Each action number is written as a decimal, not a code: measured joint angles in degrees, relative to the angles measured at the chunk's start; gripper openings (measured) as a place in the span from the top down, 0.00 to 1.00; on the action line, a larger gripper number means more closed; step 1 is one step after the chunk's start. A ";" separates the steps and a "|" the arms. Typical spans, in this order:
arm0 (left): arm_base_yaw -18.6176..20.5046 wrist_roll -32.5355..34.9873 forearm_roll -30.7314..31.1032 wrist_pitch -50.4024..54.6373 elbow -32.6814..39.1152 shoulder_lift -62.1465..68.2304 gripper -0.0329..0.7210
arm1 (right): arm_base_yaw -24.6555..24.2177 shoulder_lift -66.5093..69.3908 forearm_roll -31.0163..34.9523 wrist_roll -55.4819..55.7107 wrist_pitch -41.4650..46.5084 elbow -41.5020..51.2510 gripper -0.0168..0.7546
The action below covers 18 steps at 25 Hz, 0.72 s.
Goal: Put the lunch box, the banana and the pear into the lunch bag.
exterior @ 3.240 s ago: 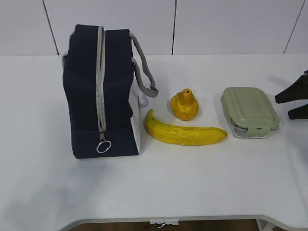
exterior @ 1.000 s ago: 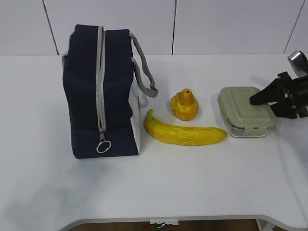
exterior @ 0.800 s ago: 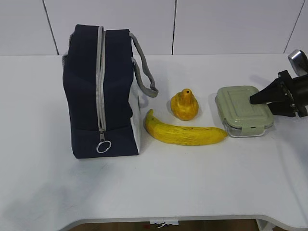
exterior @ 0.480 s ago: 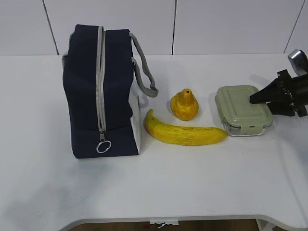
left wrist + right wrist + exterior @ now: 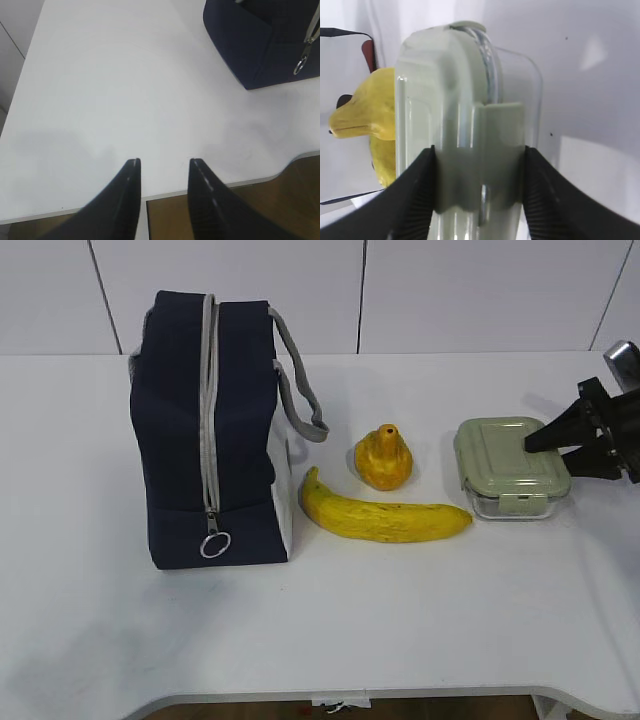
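The lunch box [image 5: 510,465], clear with a sage-green lid, sits at the right of the table. My right gripper [image 5: 548,458] is shut on its right end; in the right wrist view [image 5: 478,150] the two fingers press the lid side and the base side at the latch [image 5: 485,150]. The banana [image 5: 385,518] lies left of the box, with the pear [image 5: 384,458] behind it; the pear also shows past the box in the right wrist view [image 5: 367,117]. The navy lunch bag [image 5: 205,430] stands at the left, zipped. My left gripper [image 5: 164,161] is open and empty.
The left gripper hangs over the table's front edge [image 5: 210,182], with the bag's corner [image 5: 260,45] and its ring pull [image 5: 300,65] at the upper right of that view. The bag's grey handle [image 5: 300,390] droops toward the pear. A white wall stands behind the table.
The right gripper came in from the right and closed on the lunch box. The box slid a little left, then back right with the gripper. The fruit and the bag have not moved.
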 joint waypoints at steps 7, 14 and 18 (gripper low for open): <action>0.00 0.00 -0.19 0.00 0.00 0.00 0.63 | 0.00 -4.17 -2.82 6.68 -0.70 0.00 0.51; 0.00 0.00 -6.34 -0.14 0.00 4.71 0.63 | 1.37 -10.63 -1.58 10.84 -0.70 0.00 0.51; 0.00 0.00 -12.46 -2.66 -1.51 11.15 0.63 | 2.78 -14.45 1.25 11.06 -0.28 0.00 0.51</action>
